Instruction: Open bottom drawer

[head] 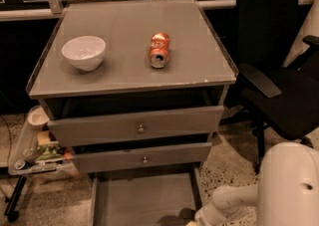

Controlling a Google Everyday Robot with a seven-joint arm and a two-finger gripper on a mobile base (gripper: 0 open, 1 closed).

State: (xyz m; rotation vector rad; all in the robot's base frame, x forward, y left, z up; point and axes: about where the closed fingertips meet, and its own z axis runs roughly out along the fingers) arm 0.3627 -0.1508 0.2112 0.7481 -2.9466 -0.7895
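The grey cabinet [134, 80] has three drawers. The bottom drawer [144, 197] is pulled out toward me, showing its flat grey inside; its front panel and knob lie below the frame's edge. The mid drawer front [143, 158] and the top drawer front [137, 126] each carry a small round knob and stand slightly out. My white arm [234, 202] reaches in from the lower right. My gripper [182, 216] is at the bottom edge, at the front right of the open bottom drawer.
A white bowl [83, 52] and a crushed orange can [159, 50] lie on the cabinet top. A black office chair [279, 70] stands to the right. A small cart with clutter [35, 148] stands at the left. Speckled floor shows around the cabinet.
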